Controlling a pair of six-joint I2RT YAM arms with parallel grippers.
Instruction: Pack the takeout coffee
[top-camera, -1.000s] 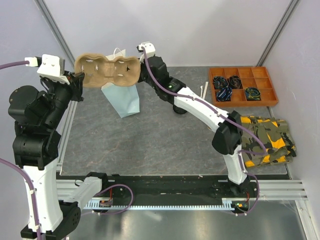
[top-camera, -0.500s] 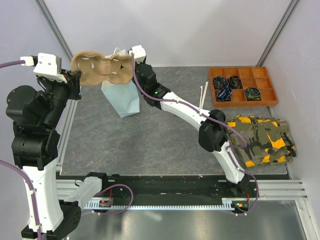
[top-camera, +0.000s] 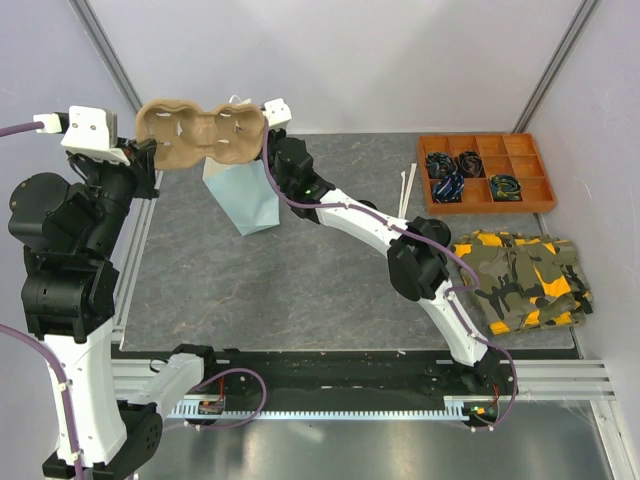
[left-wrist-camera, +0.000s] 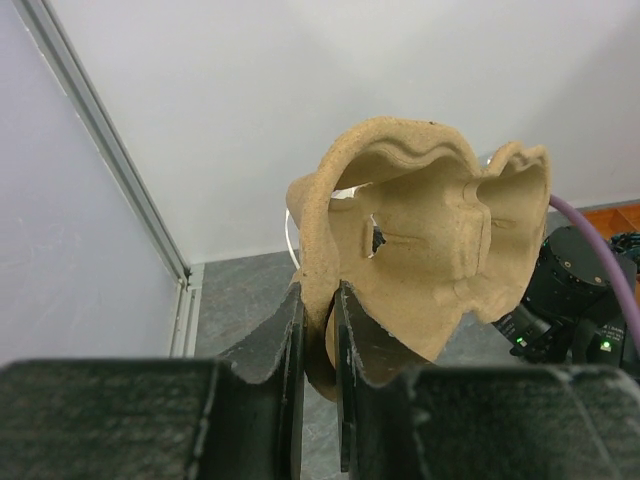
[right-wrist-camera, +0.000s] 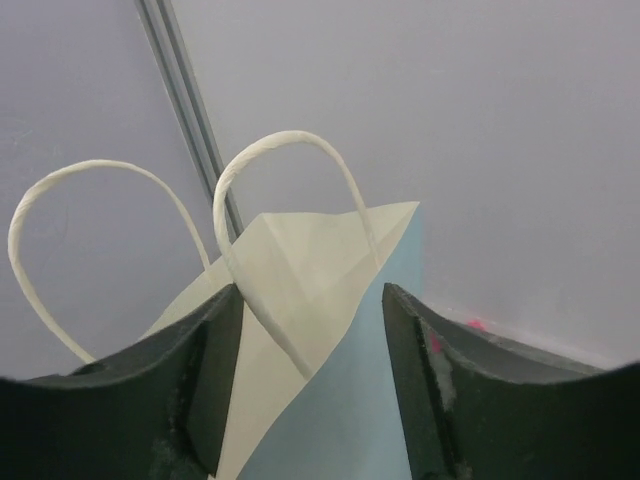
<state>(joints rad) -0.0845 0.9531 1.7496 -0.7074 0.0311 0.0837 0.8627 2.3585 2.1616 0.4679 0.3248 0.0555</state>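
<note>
Cup carrier (top-camera: 200, 135): I count one
Paper bag (top-camera: 245, 205): one
Bag handles (right-wrist-camera: 280, 138): two
Compartment tray (top-camera: 522, 146): one
Camouflage cloth (top-camera: 525, 280): one, from my feed

Carrier (top-camera: 200, 135) seemingly crowds right gripper (right-wrist-camera: 310, 297), bag (top-camera: 245, 205).

Plain pale walls (top-camera: 400, 60) on three sides, white at the back and a little purple at the sides, in soft, even light. Thin grey metal posts (top-camera: 105, 50) leaning up in both back corners. Down below, a dark grey speckled tabletop (top-camera: 300, 280) like stone, with silver rails (top-camera: 560, 378) along the near edge and a shiny metal sheet (top-camera: 380, 450) in front.
</note>
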